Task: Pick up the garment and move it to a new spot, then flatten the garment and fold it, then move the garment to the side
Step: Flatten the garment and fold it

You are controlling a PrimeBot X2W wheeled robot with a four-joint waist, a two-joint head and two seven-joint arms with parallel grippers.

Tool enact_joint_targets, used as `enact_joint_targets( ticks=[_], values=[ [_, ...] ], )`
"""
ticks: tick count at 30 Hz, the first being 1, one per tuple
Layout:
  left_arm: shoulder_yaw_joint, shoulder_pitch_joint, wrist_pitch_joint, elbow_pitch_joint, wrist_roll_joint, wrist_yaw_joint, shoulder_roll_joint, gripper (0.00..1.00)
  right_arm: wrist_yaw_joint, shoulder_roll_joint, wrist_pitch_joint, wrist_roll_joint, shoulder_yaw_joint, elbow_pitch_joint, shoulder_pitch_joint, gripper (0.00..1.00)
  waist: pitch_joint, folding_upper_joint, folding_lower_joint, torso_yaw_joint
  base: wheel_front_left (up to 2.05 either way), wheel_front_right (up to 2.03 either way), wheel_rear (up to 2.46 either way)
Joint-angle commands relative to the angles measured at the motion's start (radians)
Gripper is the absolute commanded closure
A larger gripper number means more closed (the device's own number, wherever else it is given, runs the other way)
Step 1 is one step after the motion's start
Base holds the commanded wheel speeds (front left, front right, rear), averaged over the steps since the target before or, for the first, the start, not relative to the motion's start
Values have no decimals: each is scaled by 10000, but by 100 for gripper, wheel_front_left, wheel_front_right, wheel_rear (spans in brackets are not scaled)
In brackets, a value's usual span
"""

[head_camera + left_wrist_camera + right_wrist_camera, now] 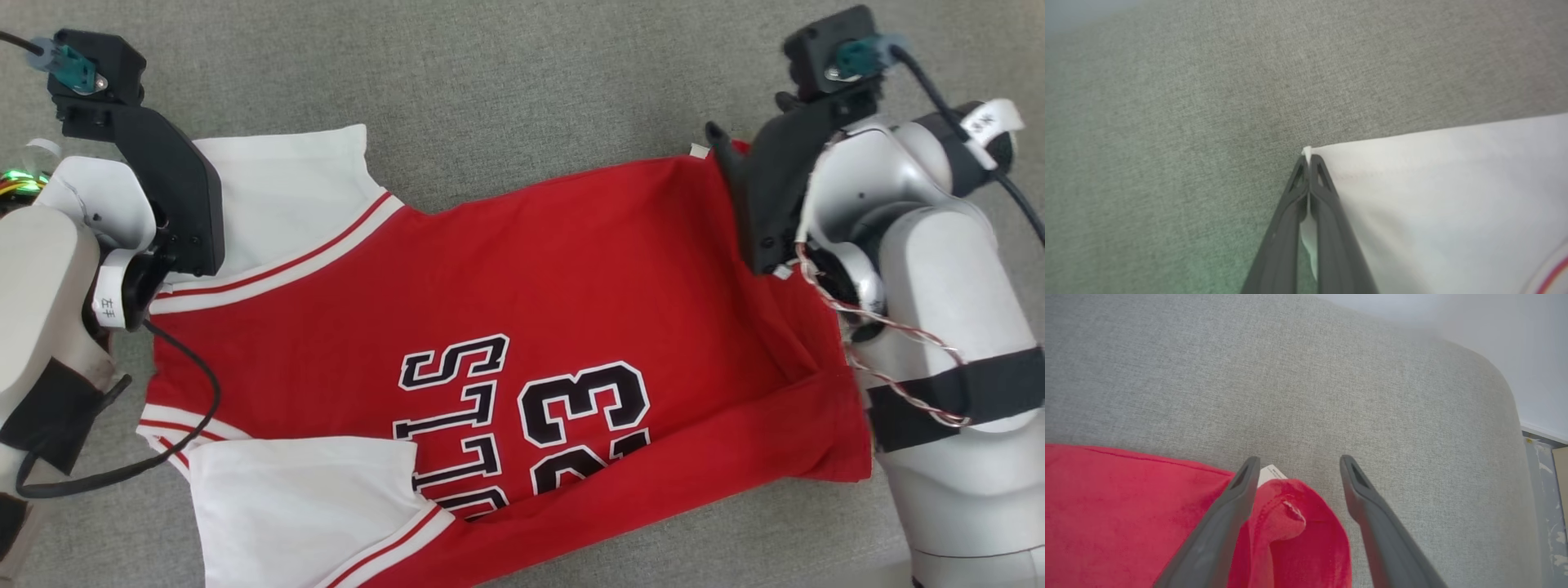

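Note:
A red jersey (pixel 531 269) with white sleeves and black "23" print lies spread on the grey fabric surface (pixel 522 90), its bottom edge folded over. My left gripper (pixel 1307 157) is shut on the corner of the far white sleeve (pixel 1433 196); in the head view it sits at that sleeve's left edge (pixel 184 237). My right gripper (pixel 1299 459) is open at the jersey's far right hem corner (pixel 1298 522), the bunched red cloth and a small white tag (pixel 1271 473) lying between its fingers. In the head view the right gripper (pixel 739 175) stands over that corner.
The grey surface (pixel 1331 375) curves off at a rounded edge on the right of the right wrist view, with a pale wall and floor (pixel 1545 469) beyond. A black cable (pixel 208 392) from my left arm drapes across the jersey's near left side.

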Motion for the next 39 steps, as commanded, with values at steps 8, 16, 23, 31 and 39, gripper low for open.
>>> enact_joint_targets(
  ticks=[8,16,23,31,39],
  values=[
    [-125,470,271,-178,-64,197,141,100,-21,-97,781,-741,1101,378,-238,0,156,1,1,113,0,0,0],
    [-141,524,279,-361,-87,273,255,100,-21,-746,919,-847,971,28,346,0,175,1,1,30,0,0,0],
    [-95,511,281,-461,-138,279,374,100,-21,-866,505,-1064,555,-274,669,11,236,1,1,-55,0,0,0],
    [-152,443,272,-519,-171,256,347,100,-21,-529,-210,-1083,563,-11,423,17,301,1,1,-27,0,0,0],
    [-172,465,242,-533,-234,269,392,100,-21,-193,-246,-925,1067,477,-241,31,301,1,1,42,0,0,0]
  ],
)
